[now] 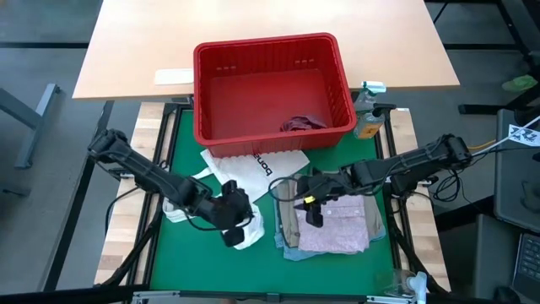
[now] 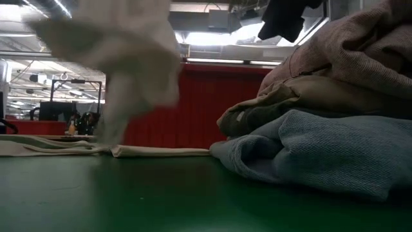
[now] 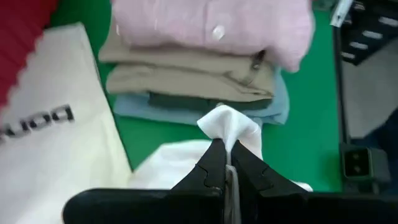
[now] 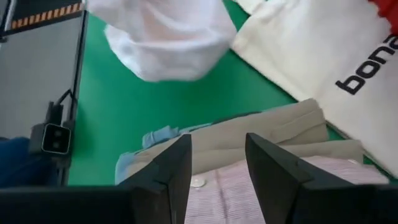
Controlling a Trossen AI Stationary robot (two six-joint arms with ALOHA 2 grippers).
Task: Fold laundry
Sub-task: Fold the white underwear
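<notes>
Pinching a peak of the small white piece between clenched fingers, the left gripper holds that cloth lifted off the green table mat; the rest of the white piece hangs and bunches beneath it, near the mat's front middle, just beside the folded stack; the right gripper hovers over that stack with its fingers parted and nothing between them, its tips above the mottled pink garment; whether they touch the pink cloth I cannot tell; the stack lies on the right half of the mat, pink on top, the beige-khaki garment under it, a dark grey-green layer below that, and the light blue garment at the bottom; the white tote bag with black lettering lies flat behind both grippers; beyond it stands the red basket, with a maroon garment in its right front corner.
</notes>
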